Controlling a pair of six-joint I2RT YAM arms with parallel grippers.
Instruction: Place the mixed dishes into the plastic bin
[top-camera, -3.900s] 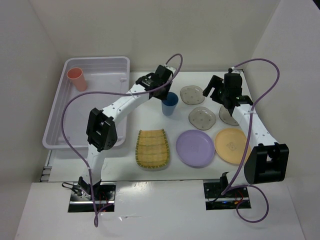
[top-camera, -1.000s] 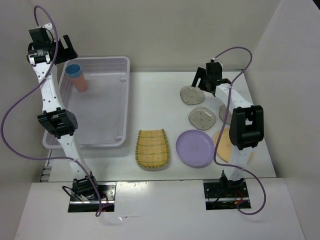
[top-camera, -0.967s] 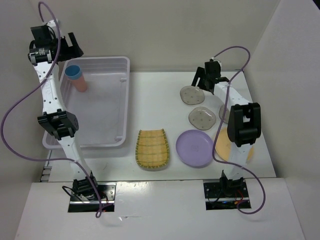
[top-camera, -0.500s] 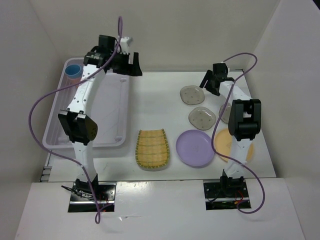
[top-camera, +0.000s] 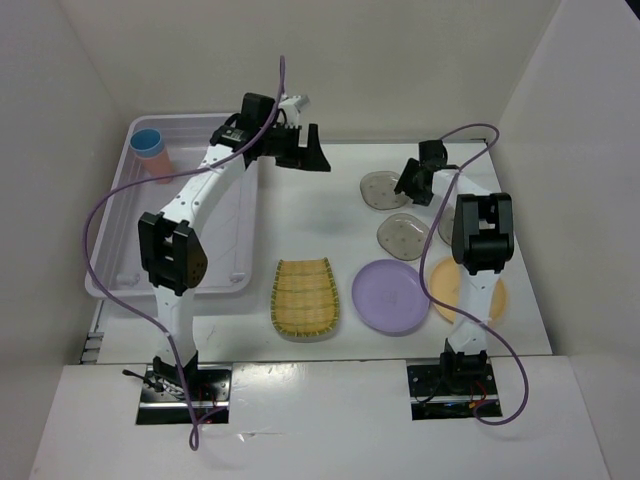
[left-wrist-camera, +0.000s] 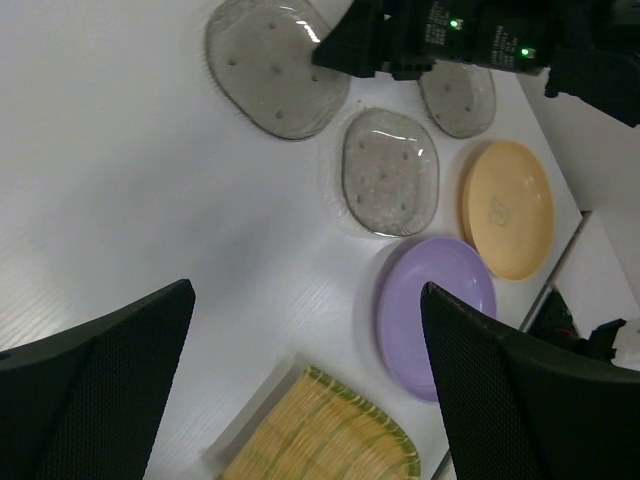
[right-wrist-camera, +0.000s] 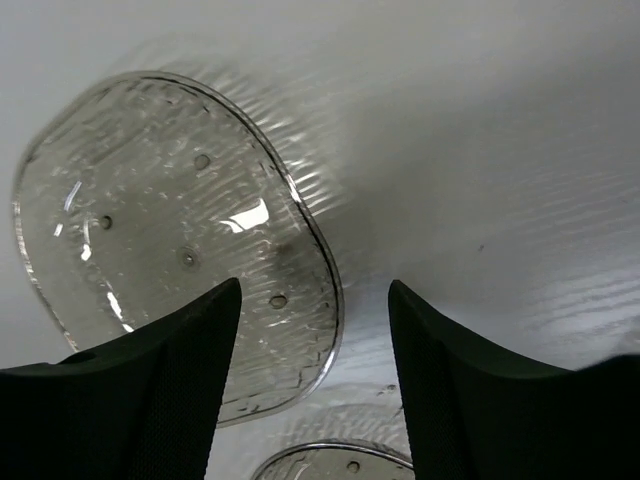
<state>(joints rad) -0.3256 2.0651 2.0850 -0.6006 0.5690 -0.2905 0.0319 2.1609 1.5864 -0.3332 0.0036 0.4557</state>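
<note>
My right gripper (top-camera: 413, 181) (right-wrist-camera: 315, 292) is low on the table, jaws open and astride the right rim of the far translucent grey plate (top-camera: 379, 190) (right-wrist-camera: 170, 235). A second grey plate (top-camera: 403, 236) (left-wrist-camera: 390, 171) lies just nearer, and a third (left-wrist-camera: 459, 97) sits mostly behind the right arm. The lilac plate (top-camera: 390, 297), orange plate (left-wrist-camera: 508, 208) and yellow ribbed tray (top-camera: 305, 297) lie along the front. The blue cup (top-camera: 147, 140) sits nested in the pink cup (top-camera: 160, 169) in the plastic bin's (top-camera: 190, 119) far left corner. My left gripper (top-camera: 303, 152) (left-wrist-camera: 308, 290) hovers open and empty over bare table.
White walls close in the table on three sides. The left arm's links cross above the bin's right wall. The right arm's upright links stand over the orange plate's middle. Purple cables loop above both arms.
The left arm swung right from the bin's far left corner to over the table beyond the bin's right wall. The right gripper's jaws narrowed around the far grey plate's rim.
</note>
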